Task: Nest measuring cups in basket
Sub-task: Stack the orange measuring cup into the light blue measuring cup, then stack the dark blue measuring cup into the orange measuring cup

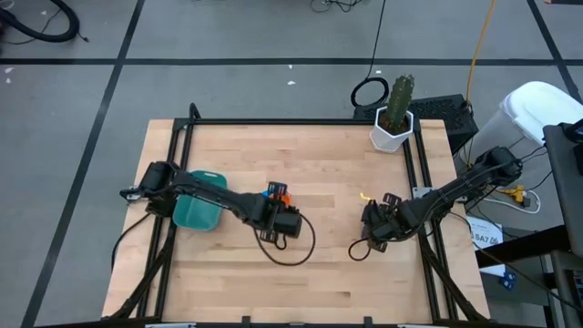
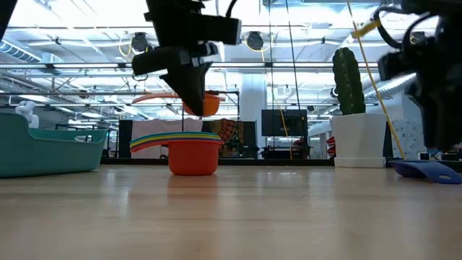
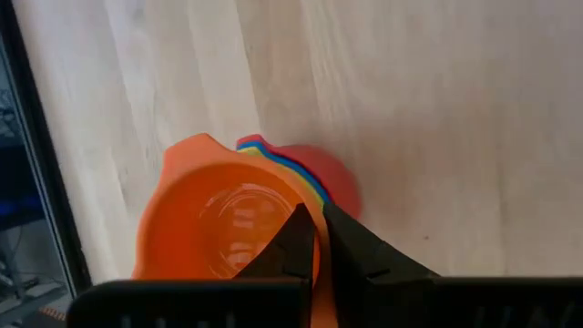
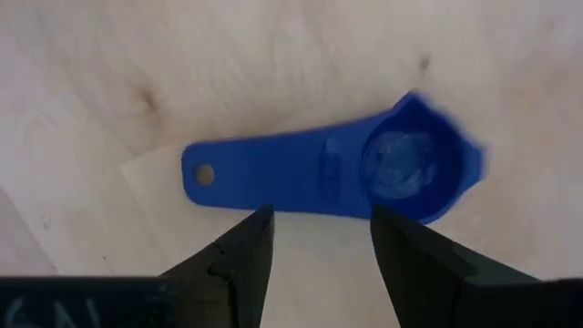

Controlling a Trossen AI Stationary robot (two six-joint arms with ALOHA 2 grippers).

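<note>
My left gripper (image 3: 323, 239) is shut on the orange measuring cup (image 3: 214, 223) and holds it in the air over a nested stack of cups (image 2: 193, 153). The stack's lowest cup is red (image 3: 339, 178) and stands on the table, with coloured handles (image 3: 273, 157) fanned at its rim. My right gripper (image 4: 314, 232) is open above a small blue cup (image 4: 401, 169), which lies flat on the wood with its handle (image 4: 255, 175) stretched out sideways. The fingers stand over the table just beside that handle and touch nothing. The teal basket (image 1: 196, 211) sits under the left arm, near the table's left side. My left gripper pinches the orange cup's wall at the rim (image 3: 319, 260), one finger (image 3: 293, 239) inside the bowl and one finger (image 3: 357, 244) outside. It comes from above, pointing down. The cup is lifted clear and hangs roughly level above the stack (image 2: 206, 105).
A white pot with a cactus (image 1: 393, 128) stands at the table's far right corner. A black frame rail (image 1: 301, 121) runs along the far edge and down both sides. Bare wood lies between the two grippers and toward the near edge. Cables loop beside both wrists.
</note>
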